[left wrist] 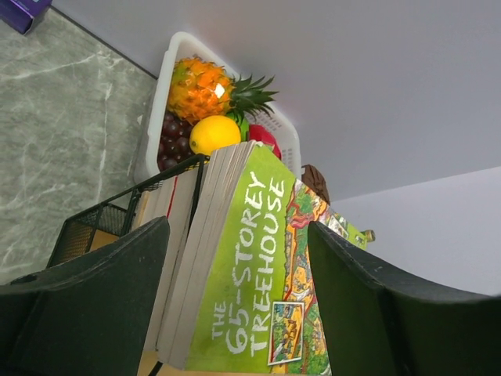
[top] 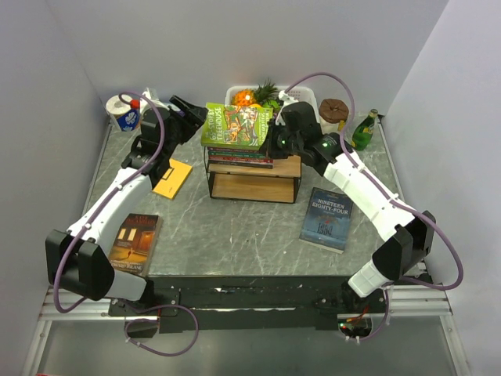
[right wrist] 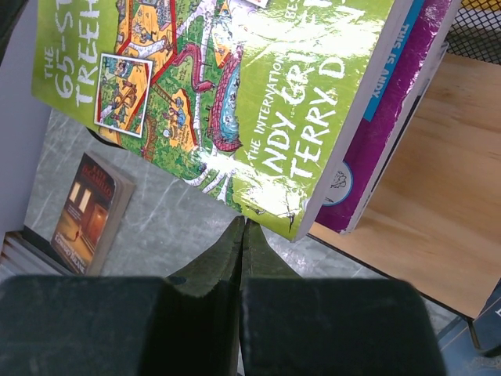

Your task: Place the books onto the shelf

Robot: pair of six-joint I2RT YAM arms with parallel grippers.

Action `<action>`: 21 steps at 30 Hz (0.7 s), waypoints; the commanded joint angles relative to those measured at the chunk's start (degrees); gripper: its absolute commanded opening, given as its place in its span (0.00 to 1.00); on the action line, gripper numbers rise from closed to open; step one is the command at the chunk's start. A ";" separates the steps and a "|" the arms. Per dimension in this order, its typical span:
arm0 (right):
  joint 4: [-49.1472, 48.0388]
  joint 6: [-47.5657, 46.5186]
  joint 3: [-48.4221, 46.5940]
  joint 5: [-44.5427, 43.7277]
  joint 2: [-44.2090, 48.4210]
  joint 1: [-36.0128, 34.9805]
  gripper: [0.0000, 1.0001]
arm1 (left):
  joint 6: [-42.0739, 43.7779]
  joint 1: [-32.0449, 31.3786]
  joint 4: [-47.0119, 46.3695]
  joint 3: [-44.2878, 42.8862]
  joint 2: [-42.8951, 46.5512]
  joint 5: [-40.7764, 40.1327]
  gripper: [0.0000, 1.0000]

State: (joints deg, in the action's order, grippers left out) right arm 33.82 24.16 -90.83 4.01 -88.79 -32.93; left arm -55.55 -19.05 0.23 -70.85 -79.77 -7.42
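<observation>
Only the top view takes in the whole layout. The shelf [top: 254,188] carries a stack [top: 243,155] of books on its upper board, with the green Treehouse book [top: 235,125] on top. The left claw [top: 194,119] is just off the stack's left end and the right claw [top: 274,143] is at its right end. Only this view shows the whole blue book [top: 327,218] flat on the table, back toward the base from the right claw. It also shows the yellow book [top: 172,178] beside the left arm, below its claw.

The left wrist view settles what the top view cannot. The left claw's fingers [left wrist: 94,305] stand wide apart, with the Treehouse spine ahead in the gap. Beyond it is the fruit basket [left wrist: 168,78].

In the right wrist view the right claw's fingers [right wrist: 219,258] are pressed together with nothing between them. The Treehouse corner hangs over just past their tips, a purple book [right wrist: 391,117] lies under it, and the bare board is to the right. The brown book [right wrist: 86,211] lies on the table, down left of the tips.

From above, both claws are dark shapes and their jaws cannot be read. Whether the right tips touch the Treehouse book cannot be told. The lower books show only their edges, so their number is unclear. A purple object [left wrist: 19,9] is cut off at a corner of the left wrist view.
</observation>
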 commanded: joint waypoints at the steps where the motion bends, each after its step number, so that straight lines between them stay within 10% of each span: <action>1: -2.79 0.18 -0.93 0.21 1.86 0.50 0.00 | 1.50 0.24 1.00 -2.63 1.55 0.65 0.76; 21: -1.04 -0.52 -2.78 0.12 1.17 0.58 0.00 | 0.71 0.24 0.21 -3.33 -2.41 6.98 0.60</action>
State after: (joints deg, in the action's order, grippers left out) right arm 33.71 24.16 -90.87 4.29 -88.53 -32.84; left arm -55.18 -19.05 1.63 -71.22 -81.32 -2.33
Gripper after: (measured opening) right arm 0.008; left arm 0.617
